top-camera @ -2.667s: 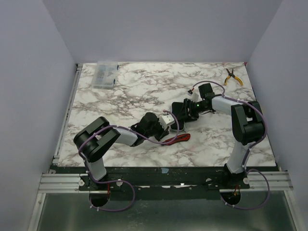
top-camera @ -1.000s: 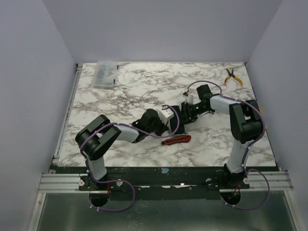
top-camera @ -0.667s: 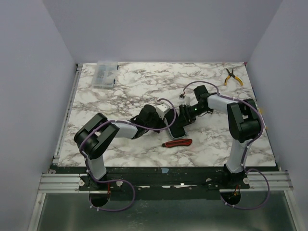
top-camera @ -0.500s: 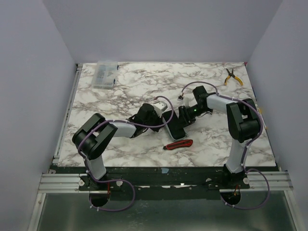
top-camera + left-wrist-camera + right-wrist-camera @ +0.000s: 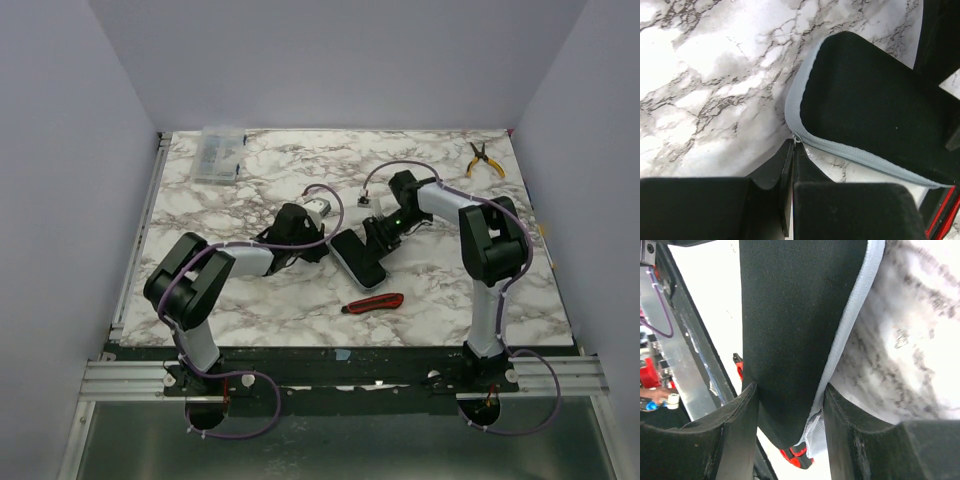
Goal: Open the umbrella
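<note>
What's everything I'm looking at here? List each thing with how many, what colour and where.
table: 1, white-grey marble, under everything
plastic box: 1, clear, far left corner
pliers: 1, yellow handles, far right corner
pouch: 1, black with grey zip edge, centre
utility knife: 1, red and black, just in front of the pouch
left arm, right arm: 2, black and white, purple cables, bases at near edge
left gripper: 1, black, shut at pouch's zip end
right gripper: 1, black, clamped across pouch
</note>
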`<action>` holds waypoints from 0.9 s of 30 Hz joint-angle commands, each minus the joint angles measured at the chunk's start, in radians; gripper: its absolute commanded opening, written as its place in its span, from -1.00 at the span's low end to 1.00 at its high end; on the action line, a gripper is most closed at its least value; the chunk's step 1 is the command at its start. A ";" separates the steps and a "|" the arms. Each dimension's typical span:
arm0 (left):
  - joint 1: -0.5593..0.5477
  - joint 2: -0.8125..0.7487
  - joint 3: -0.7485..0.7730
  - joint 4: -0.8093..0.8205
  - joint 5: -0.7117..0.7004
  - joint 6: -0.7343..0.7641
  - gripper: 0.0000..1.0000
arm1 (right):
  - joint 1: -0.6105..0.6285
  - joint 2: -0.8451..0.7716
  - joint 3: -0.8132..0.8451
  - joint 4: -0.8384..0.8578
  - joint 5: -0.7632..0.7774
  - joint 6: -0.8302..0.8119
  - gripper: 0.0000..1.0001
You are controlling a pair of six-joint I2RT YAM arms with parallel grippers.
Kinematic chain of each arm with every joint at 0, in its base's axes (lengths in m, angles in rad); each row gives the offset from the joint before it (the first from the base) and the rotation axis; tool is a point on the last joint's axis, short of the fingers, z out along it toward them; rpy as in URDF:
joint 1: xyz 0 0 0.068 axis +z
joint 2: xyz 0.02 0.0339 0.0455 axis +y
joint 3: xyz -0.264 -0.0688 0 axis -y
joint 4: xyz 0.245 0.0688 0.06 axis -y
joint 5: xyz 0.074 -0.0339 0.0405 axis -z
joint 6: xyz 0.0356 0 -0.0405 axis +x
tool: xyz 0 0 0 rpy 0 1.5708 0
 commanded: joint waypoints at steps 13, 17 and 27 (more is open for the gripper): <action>-0.049 -0.049 -0.058 0.030 0.077 -0.069 -1.00 | -0.056 0.075 0.429 0.025 0.312 0.233 0.68; -0.083 -0.035 -0.052 0.046 0.064 -0.105 -1.00 | -0.163 0.010 0.318 0.029 0.269 0.386 0.72; -0.129 0.060 0.051 0.044 0.047 -0.153 -1.00 | -0.335 -0.190 -0.139 0.125 0.049 0.510 0.74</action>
